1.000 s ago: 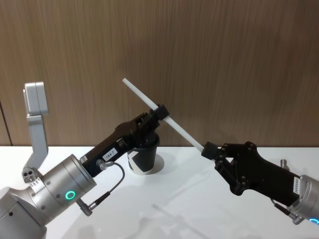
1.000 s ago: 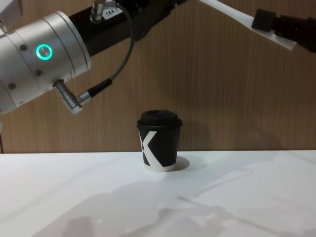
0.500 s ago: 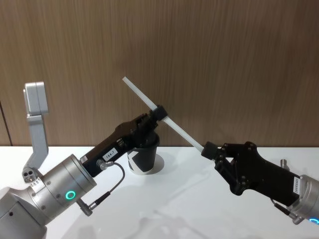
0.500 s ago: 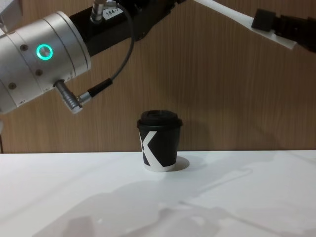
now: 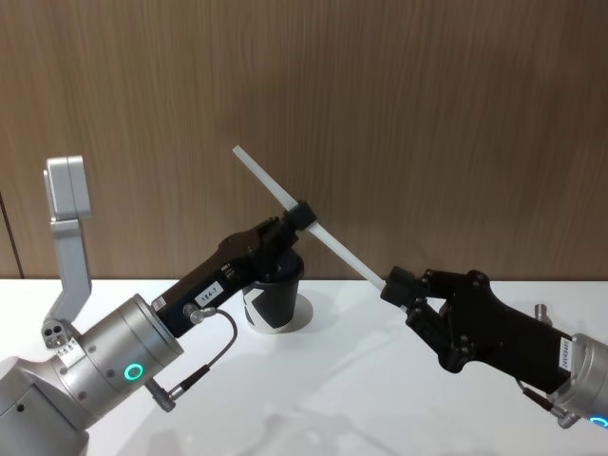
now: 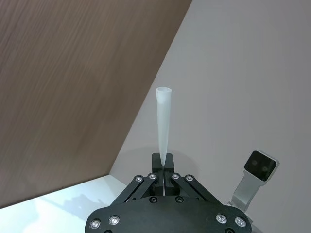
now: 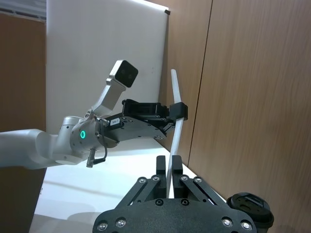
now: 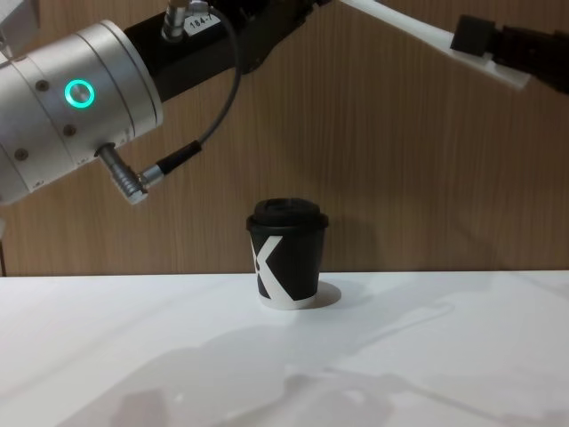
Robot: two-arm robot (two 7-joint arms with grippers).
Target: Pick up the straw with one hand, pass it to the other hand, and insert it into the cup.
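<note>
Hanging above the cup (image 8: 286, 258), the light, probably crushable straw (image 5: 347, 254) is clenched mid-length by the left end effector (image 5: 302, 215) and at its tip by the right end effector (image 5: 397, 285); mid-length suits insertion.

Cup (image 8: 286, 253) upright on table (image 5: 361, 380), centre, wall (image 5: 427, 114) behind. Straw (image 5: 344, 249) in air, higher than cup, tilted: upper end toward my left, lower end toward my right. My left gripper (image 5: 304, 215) above cup, jaws closed on straw near mid-length. My right gripper (image 5: 394, 284) right of cup, clear of table, jaws closed on straw's lower end.
</note>
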